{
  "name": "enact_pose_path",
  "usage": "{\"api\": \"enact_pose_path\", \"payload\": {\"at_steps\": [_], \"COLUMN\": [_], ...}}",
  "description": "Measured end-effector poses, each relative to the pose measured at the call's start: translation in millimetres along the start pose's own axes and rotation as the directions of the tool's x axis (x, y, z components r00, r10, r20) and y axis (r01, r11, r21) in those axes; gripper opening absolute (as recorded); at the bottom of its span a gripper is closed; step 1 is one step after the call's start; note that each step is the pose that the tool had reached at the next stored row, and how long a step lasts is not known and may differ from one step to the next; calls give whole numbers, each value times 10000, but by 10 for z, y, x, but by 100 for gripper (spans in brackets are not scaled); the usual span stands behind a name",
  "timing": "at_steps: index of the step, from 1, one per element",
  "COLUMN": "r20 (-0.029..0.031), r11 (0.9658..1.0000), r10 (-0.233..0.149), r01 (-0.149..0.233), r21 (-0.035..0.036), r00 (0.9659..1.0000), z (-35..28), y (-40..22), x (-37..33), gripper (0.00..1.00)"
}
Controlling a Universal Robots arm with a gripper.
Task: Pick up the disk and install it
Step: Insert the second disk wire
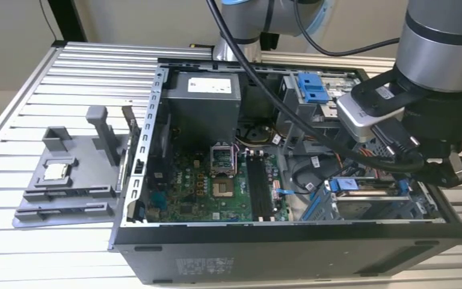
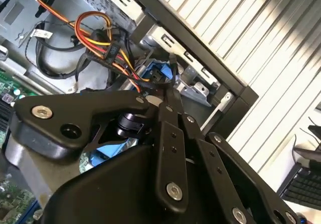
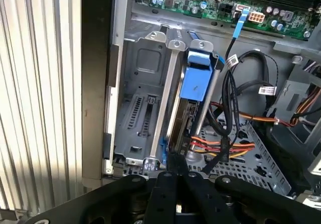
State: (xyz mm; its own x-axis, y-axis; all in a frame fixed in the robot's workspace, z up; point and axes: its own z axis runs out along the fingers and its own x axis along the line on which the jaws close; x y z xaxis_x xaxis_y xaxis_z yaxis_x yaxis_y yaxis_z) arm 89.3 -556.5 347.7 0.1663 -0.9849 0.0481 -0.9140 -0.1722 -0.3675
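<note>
Claw [image 3: 175,176] fingers together, at disk [image 3: 196,86] seated edge-on in drive cage [image 3: 140,113]

surface: slatted metal table [image 1: 79,66] | on it: open computer case [image 1: 295,247]; grey fixture stand [image 1: 62,180]

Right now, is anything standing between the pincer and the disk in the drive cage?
Nothing visible does. In the first wrist view the pincer is right at the edge of the disk, which sits upright in the metal drive cage. The orange and yellow cables run beside it, not across.
</note>
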Motion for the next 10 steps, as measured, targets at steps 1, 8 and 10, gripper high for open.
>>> {"api": "enact_pose_path", "payload": {"at_steps": [1, 8, 10], "r20": [-57, -121, -123], "r11": [10000, 10000, 10000], "r10": [-22, -48, -49], "r01": [22, 48, 49], "r21": [-10, -22, -22], "r00": [10000, 9999, 9999], "z": [1, 0, 0], "y": [1, 1, 1], "x": [0, 0, 0], "gripper": [0, 0, 0]}}
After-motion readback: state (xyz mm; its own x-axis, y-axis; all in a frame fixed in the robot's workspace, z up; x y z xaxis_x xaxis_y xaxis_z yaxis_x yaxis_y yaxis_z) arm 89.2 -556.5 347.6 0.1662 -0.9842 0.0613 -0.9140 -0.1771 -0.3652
